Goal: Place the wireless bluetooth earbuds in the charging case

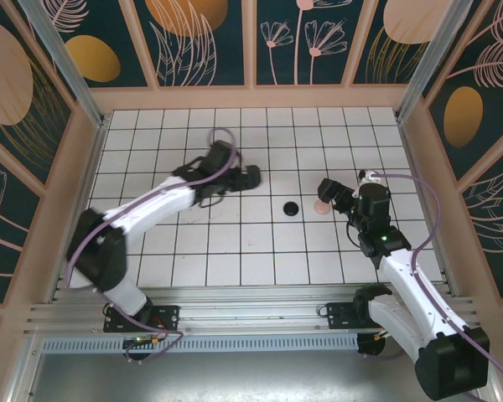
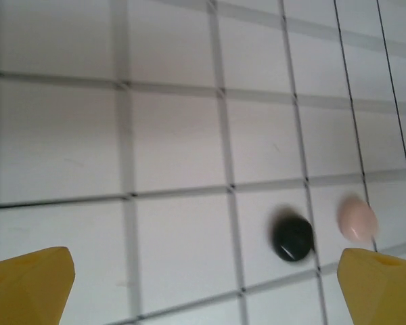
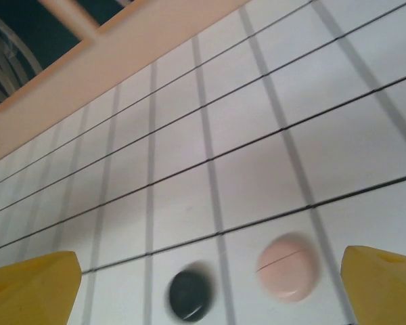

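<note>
The left gripper (image 2: 206, 284) and right gripper (image 1: 327, 191) were found with jaws spread wide and empty, held off the shut black charging case (image 3: 191, 295) and pink charging case (image 3: 288, 266), set near each other on the tiled table (image 1: 193, 251), presumably because the earbuds were already stowed inside the 2 cases.

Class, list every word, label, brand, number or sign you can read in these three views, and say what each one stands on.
No readable text anywhere.
black round case: blurred, no marking can be made out.
pink round case: a thin seam line, no lettering.
wall panels: leaf and flower drawings, no words.
tiled table: grid lines, no numbers.
</note>
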`<state>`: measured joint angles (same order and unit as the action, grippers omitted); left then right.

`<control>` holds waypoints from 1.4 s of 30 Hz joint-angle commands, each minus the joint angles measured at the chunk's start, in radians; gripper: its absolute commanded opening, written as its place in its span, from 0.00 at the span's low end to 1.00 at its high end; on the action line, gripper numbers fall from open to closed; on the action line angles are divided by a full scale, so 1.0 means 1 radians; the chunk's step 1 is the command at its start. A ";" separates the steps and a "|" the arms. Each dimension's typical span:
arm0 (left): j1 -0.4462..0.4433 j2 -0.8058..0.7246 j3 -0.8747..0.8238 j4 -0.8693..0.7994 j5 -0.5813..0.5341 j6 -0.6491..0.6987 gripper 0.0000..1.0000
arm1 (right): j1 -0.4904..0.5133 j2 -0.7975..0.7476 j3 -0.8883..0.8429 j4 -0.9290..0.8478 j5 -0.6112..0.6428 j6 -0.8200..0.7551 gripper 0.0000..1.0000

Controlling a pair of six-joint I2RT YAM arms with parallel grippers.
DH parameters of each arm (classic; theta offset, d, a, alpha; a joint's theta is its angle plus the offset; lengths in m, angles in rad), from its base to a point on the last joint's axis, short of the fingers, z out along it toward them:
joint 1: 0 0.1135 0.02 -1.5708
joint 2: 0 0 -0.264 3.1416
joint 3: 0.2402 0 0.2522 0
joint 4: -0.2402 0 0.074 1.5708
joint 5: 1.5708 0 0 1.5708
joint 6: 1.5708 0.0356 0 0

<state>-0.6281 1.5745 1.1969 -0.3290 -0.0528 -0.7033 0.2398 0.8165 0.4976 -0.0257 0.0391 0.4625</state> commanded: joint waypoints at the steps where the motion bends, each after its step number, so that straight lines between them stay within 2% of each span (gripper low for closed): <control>1: 0.067 -0.192 -0.157 0.119 -0.332 0.074 0.98 | -0.044 0.000 -0.094 0.217 0.175 -0.148 0.99; 5: 0.078 -0.390 -0.399 0.328 -0.719 0.231 0.98 | -0.110 0.000 -0.227 0.434 0.136 -0.227 0.99; 6: 0.091 -0.424 -0.451 0.400 -0.759 0.286 0.99 | -0.121 0.005 -0.254 0.482 0.125 -0.246 0.99; 7: 0.117 -0.452 -0.509 0.478 -0.770 0.337 0.98 | -0.135 0.011 -0.279 0.533 0.119 -0.262 0.99; 11: 0.240 -0.472 -0.655 0.649 -0.758 0.395 0.99 | -0.183 0.049 -0.309 0.649 0.091 -0.333 0.99; 13: 0.274 -0.461 -0.752 0.817 -0.769 0.459 0.99 | -0.198 0.084 -0.361 0.777 0.090 -0.369 0.99; 15: 0.318 -0.452 -0.833 0.929 -0.735 0.460 0.99 | -0.218 0.141 -0.401 0.883 0.071 -0.377 0.99; 17: 0.366 -0.458 -0.832 0.909 -0.692 0.440 0.99 | -0.238 0.215 -0.420 0.966 0.048 -0.376 0.99; 20: 0.393 -0.431 -0.958 1.170 -0.676 0.539 0.99 | -0.247 0.325 -0.393 1.037 0.015 -0.393 0.99; 22: 0.420 -0.391 -1.051 1.339 -0.647 0.528 0.99 | -0.247 0.404 -0.386 1.143 0.008 -0.405 0.99; 24: 0.433 -0.394 -1.056 1.361 -0.611 0.538 0.99 | -0.255 0.479 -0.356 1.198 -0.004 -0.411 0.99; 25: 0.436 -0.376 -1.088 1.471 -0.588 0.563 0.99 | -0.255 0.514 -0.325 1.188 -0.016 -0.437 0.99; 27: 0.437 -0.304 -1.134 1.683 -0.553 0.618 0.99 | -0.257 0.588 -0.297 1.227 -0.019 -0.461 0.99; 29: 0.442 -0.261 -1.106 1.697 -0.534 0.659 0.99 | -0.264 0.670 -0.287 1.275 -0.061 -0.463 0.99; 31: 0.462 -0.149 -1.099 1.808 -0.476 0.680 0.99 | -0.263 0.735 -0.276 1.320 -0.065 -0.465 0.99; 32: 0.468 -0.084 -1.093 1.877 -0.457 0.689 0.99 | -0.271 0.719 -0.267 1.269 -0.065 -0.456 0.99; 33: 0.473 -0.061 -1.079 1.887 -0.445 0.696 0.99 | -0.273 0.724 -0.271 1.288 -0.068 -0.453 0.99; 34: 0.490 -0.114 -1.066 1.757 -0.410 0.660 0.99 | -0.274 0.720 -0.268 1.275 -0.071 -0.453 0.99; 35: 0.518 -0.141 -1.059 1.707 -0.380 0.632 0.99 | -0.276 0.723 -0.260 1.266 -0.075 -0.452 0.99; 37: 0.559 -0.063 -1.028 1.721 -0.307 0.611 0.99 | -0.287 0.723 -0.259 1.263 -0.095 -0.447 0.99; 38: 0.561 -0.016 -0.993 1.738 -0.318 0.619 0.99 | -0.286 0.722 -0.256 1.257 -0.094 -0.447 0.99; 39: 0.585 -0.050 -0.975 1.630 -0.274 0.590 0.99 | -0.285 0.723 -0.258 1.262 -0.093 -0.447 0.99; 40: 0.604 -0.066 -0.981 1.622 -0.250 0.574 0.99 | -0.286 0.722 -0.257 1.258 -0.093 -0.447 0.99; 41: 0.605 -0.044 -0.992 1.687 -0.260 0.576 0.99 | -0.286 0.723 -0.258 1.260 -0.093 -0.447 0.99; 42: 0.604 -0.049 -0.989 1.664 -0.260 0.574 0.99 | -0.286 0.723 -0.256 1.256 -0.093 -0.447 0.99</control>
<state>-0.0380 1.5211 0.1997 1.3296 -0.3798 -0.0944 -0.0395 1.5383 0.2237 1.1790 -0.0471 0.0311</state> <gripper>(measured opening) 0.988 0.989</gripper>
